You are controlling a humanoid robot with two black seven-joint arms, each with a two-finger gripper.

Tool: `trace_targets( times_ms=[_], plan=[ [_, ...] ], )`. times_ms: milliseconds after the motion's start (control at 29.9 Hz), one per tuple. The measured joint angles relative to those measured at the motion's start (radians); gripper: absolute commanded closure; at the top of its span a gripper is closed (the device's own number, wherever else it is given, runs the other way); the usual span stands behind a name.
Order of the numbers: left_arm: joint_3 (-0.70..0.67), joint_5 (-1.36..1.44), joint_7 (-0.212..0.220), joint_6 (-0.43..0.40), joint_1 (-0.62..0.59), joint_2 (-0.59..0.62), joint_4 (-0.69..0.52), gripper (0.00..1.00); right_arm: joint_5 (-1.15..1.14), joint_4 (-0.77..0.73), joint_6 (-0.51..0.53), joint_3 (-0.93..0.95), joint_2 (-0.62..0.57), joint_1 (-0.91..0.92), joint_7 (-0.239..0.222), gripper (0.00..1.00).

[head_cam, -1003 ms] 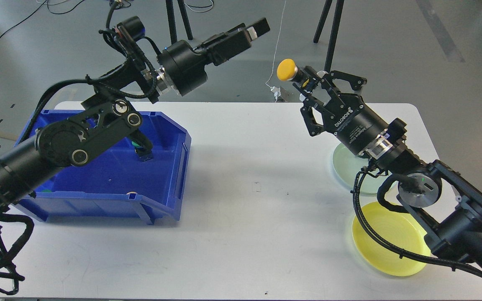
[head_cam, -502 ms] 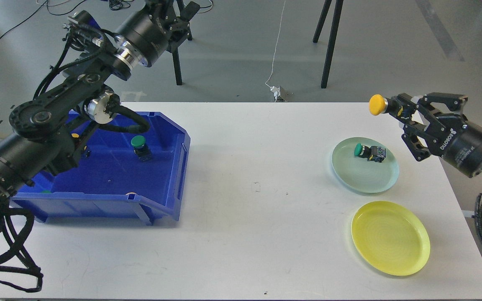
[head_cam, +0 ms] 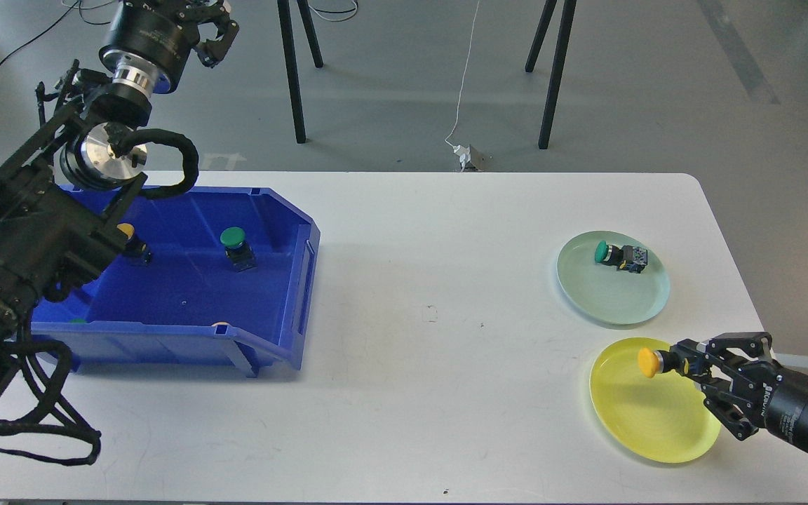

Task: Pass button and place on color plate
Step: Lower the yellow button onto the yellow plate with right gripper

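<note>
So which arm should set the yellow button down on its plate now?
The right one. Its hand already holds the yellow button over the yellow plate. The left hand is raised far off, behind the blue bin, holding nothing that I can see.

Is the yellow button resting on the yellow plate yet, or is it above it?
Above it. In the head view the yellow button, held in the right hand, overlaps the yellow plate.
</note>
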Motion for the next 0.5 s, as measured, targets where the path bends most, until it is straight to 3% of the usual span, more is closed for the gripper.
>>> trace_targets(
  times_ms=[334,435,502],
  plan=[
    [0.006,0.002,0.000,0.002,0.000,-0.003,0.003,0.00,-0.001,-0.103,-0.028,-0.078,0.132,0.009,-0.010,0.82],
    [0.008,0.003,0.000,-0.002,0.000,-0.002,0.003,0.00,-0.001,-0.115,-0.029,-0.075,0.147,0.012,-0.011,0.72],
    [0.009,0.004,0.000,-0.004,0.001,-0.002,0.004,0.00,-0.001,-0.123,-0.035,-0.075,0.149,0.015,-0.011,0.58]
  ],
)
